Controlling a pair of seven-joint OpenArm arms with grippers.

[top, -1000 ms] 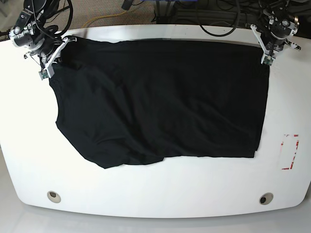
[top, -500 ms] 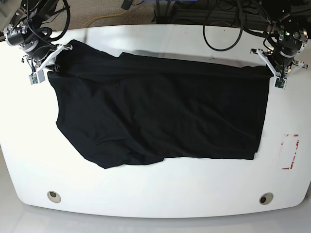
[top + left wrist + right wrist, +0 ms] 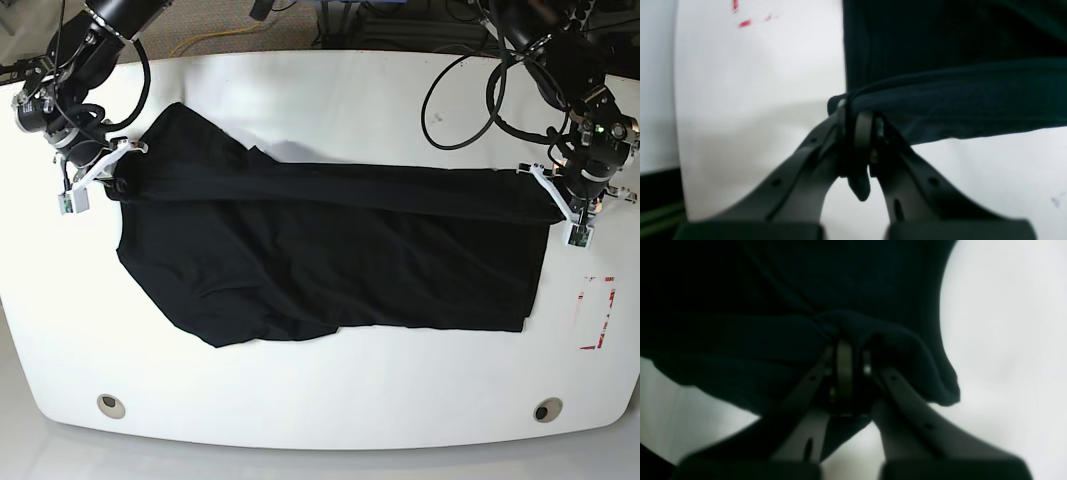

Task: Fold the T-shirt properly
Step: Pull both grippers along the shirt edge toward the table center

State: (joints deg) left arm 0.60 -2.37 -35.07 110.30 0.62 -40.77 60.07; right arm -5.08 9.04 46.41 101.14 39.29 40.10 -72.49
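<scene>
The black T-shirt (image 3: pixel 330 260) lies spread on the white table (image 3: pixel 330 400), its far edge lifted and drawn toward the front as a rolled band. My left gripper (image 3: pixel 557 207) is shut on the shirt's far right corner; in the left wrist view the gripper (image 3: pixel 857 123) pinches a fold of the black fabric (image 3: pixel 957 100). My right gripper (image 3: pixel 112 180) is shut on the far left corner; in the right wrist view the gripper (image 3: pixel 848 363) clamps bunched cloth (image 3: pixel 773 340), which hides the fingertips.
A red dashed rectangle mark (image 3: pixel 597 312) lies on the table at the right, also seen in the left wrist view (image 3: pixel 745 23). Two round holes (image 3: pixel 111 405) (image 3: pixel 547 409) sit near the front edge. Cables (image 3: pixel 460 60) hang behind the table.
Both grippers have moved toward the front with the shirt's far edge, folding it over the body. The far strip of table has become bare.
</scene>
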